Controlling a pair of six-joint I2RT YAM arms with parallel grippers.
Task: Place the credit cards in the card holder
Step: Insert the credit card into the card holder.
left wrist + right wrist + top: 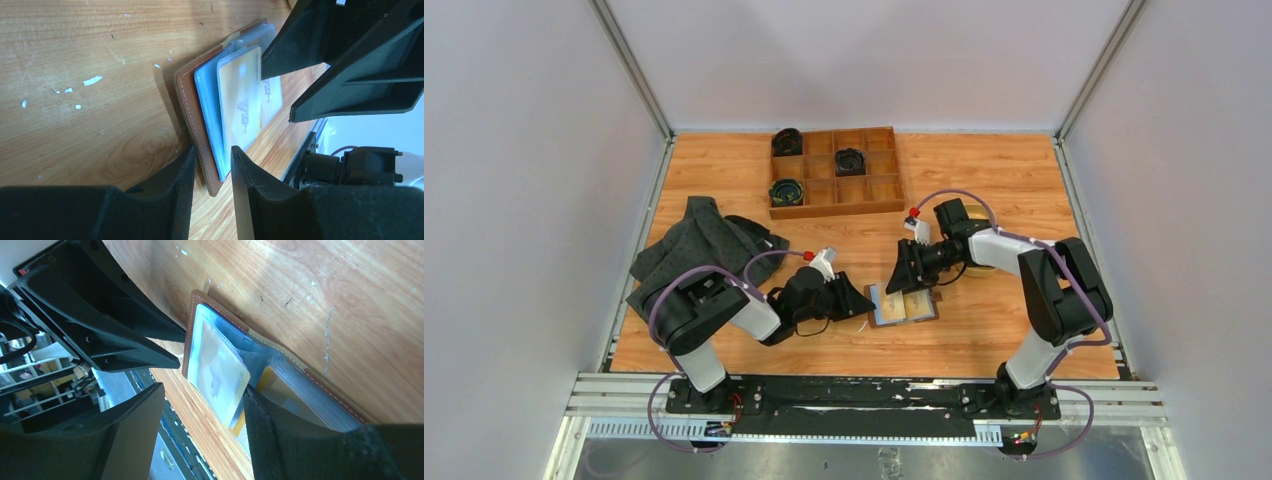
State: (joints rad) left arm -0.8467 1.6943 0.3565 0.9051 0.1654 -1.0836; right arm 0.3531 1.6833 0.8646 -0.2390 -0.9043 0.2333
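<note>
The card holder (905, 305) lies open on the table between both arms, brown leather with pale blue sleeves. My left gripper (867, 303) is part open at its left edge; in the left wrist view the leather cover (190, 105) runs down between the two fingers of that gripper (212, 155). A yellow-gold credit card (240, 100) sits in a clear sleeve. My right gripper (911, 286) hovers over the far side, open (202, 395). A pale card (217, 372) lies in a sleeve between its spread fingers, untouched, and the yellow card (270, 382) shows beside the right finger.
A brown wooden compartment tray (834, 172) stands at the back with three black round parts in it. A dark grey cloth (704, 245) lies bunched at the left behind the left arm. Grey walls close in on both sides.
</note>
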